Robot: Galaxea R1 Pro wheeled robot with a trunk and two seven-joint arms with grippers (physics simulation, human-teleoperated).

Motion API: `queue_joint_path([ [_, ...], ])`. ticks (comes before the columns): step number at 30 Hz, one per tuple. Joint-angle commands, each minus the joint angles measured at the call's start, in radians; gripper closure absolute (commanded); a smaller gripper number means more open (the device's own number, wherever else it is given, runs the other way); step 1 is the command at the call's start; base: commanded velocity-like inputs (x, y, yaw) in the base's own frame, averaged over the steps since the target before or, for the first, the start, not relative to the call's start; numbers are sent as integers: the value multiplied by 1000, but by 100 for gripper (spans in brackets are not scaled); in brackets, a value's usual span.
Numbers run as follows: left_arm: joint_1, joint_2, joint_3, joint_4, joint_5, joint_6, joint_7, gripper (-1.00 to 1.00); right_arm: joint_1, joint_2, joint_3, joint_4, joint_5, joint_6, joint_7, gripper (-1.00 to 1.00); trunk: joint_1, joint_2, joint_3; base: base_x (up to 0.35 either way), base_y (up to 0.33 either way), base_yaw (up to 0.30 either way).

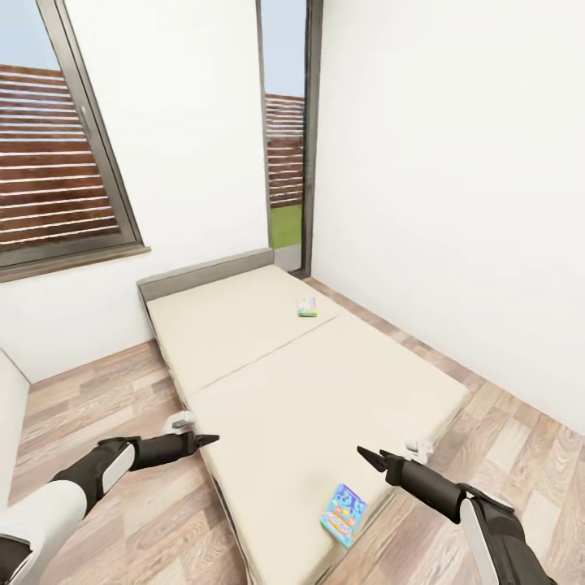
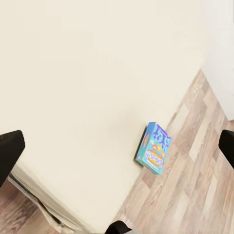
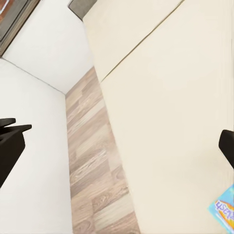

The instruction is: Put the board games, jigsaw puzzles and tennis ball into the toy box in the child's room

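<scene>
at the foot of the bed: the robot faces the bed (image 1: 309, 390), both arms stretched low over its near end.
head view, games: a blue board game (image 1: 344, 513) lies at the mattress's near corner, by the edge; a second, greenish game (image 1: 307, 307) lies far up, near the headboard.
head view, arms: left end effector (image 1: 203, 441) hovers at the bed's left edge; right end effector (image 1: 367, 457) hangs above and just beyond the blue board game. whether either's fingers are apart is hard to judge here.
left wrist view: dark fingertips (image 2: 10, 148) stand at opposite borders, so the fingers are spread wide and empty; the blue board game (image 2: 154, 148) sits between them, at the mattress edge beside the wood floor (image 2: 195, 170).
right wrist view: fingers wide apart, empty; a corner of the blue board game (image 3: 223, 208) shows.
doing it well: probably take the near game first; come down square over its thin edges, use the overhang at the mattress edge, avoid nudging it onto the floor.
</scene>
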Motion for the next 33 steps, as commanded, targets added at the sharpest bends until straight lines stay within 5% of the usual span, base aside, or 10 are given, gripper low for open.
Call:
queue_joint_path([
  [1, -1, 0, -5, -1, 9, 7, -1, -100, -1, 0, -1, 0, -6, 7, 2, -100, 0, -2, -2, 0, -269, 12],
  [23, -1, -7, -5, -1, 9, 2, -1, -100, -1, 0, -1, 0, -6, 7, 2, -100, 0, -2, -1, 0, -297, 6],
  [33, 3, -9, -5, -1, 9, 1, -1, -100, -1, 0, -1, 0, -6, 7, 0, -100, 0, -2, 2, 0, -304, 189],
])
